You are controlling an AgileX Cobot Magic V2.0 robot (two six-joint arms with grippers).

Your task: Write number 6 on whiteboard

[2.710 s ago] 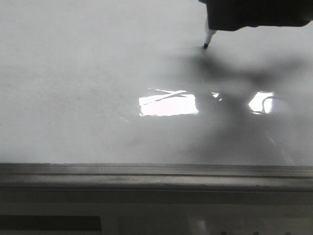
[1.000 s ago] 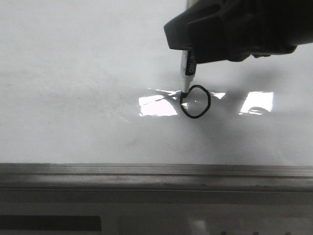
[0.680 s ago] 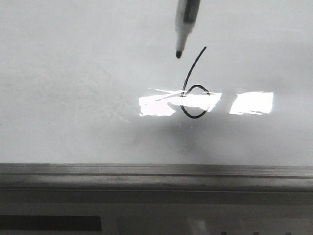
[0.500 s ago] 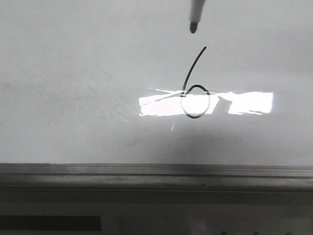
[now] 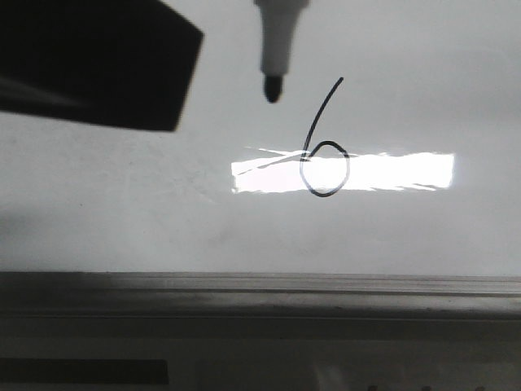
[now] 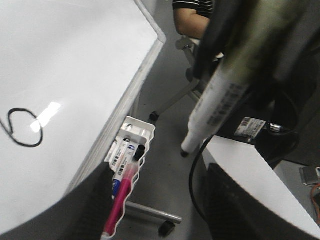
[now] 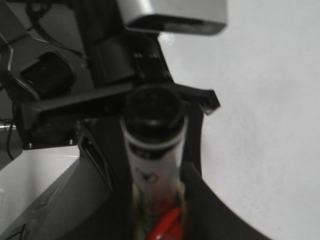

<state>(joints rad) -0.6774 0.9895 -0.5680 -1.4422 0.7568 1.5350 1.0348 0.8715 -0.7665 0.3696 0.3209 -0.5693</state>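
You've got the 6 (image 5: 324, 147) drawn on the whiteboard (image 5: 122, 204); marker (image 5: 275, 49) tip off board at its 10 o'clock, right gripper (image 7: 155, 210) clamped on marker; left fingers: can't tell.

My marker tip (image 5: 272, 86) hangs off the whiteboard (image 5: 122, 204).
The number 6 (image 5: 324, 147) sits just right of it, across a bright glare.
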